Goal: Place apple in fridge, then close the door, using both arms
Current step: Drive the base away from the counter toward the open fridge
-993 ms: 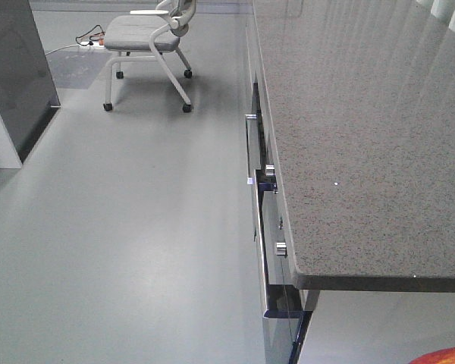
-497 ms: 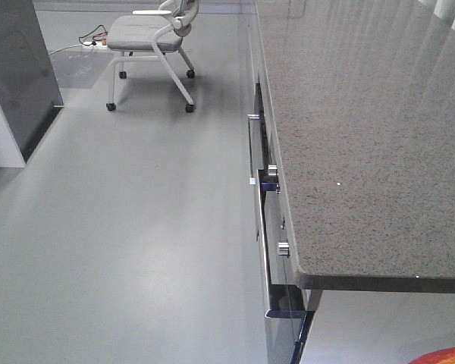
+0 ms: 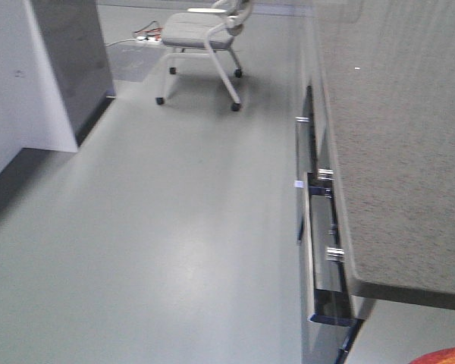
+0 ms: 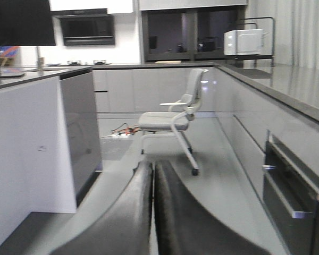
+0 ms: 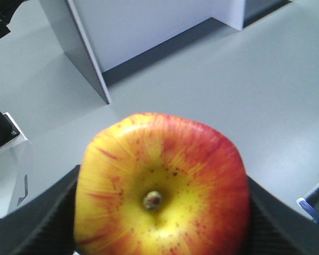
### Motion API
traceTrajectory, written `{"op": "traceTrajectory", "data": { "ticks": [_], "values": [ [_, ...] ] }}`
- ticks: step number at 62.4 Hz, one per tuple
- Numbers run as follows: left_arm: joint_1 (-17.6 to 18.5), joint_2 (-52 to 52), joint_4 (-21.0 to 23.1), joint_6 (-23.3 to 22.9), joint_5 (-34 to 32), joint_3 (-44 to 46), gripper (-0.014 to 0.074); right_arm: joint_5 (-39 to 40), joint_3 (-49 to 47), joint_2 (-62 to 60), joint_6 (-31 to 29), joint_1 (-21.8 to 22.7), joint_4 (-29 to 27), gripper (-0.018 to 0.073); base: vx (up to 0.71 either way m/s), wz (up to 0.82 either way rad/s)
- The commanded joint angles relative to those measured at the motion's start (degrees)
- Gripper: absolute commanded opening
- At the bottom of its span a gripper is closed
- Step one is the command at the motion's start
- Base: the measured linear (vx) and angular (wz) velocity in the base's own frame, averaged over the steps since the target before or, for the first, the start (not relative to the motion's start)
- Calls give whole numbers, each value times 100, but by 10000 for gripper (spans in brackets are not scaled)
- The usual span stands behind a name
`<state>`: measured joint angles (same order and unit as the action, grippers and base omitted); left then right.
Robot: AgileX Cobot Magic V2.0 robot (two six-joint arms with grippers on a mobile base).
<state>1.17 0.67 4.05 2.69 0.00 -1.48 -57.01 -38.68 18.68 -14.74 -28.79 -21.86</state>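
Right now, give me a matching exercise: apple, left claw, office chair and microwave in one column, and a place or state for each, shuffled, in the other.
1 apple
2 left claw
3 office chair
4 microwave

A white, at the far end of the room
B shut, nothing in it
C standing on the floor
D gripped in the right claw

Pairs: 1-D, 2-B, 3-C, 4-A
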Motion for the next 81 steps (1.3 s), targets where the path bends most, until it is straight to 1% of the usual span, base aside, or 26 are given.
{"op": "traceTrajectory", "data": {
  "ticks": [1, 81],
  "values": [
    [-3, 84, 15, -18, -420, -121, -6, 415, -148, 61, -24, 0, -151, 395, -2, 38],
    [-3, 84, 15, -18, -420, -121, -6, 394, -148, 61, -24, 0, -145, 395, -3, 49]
  ]
}}
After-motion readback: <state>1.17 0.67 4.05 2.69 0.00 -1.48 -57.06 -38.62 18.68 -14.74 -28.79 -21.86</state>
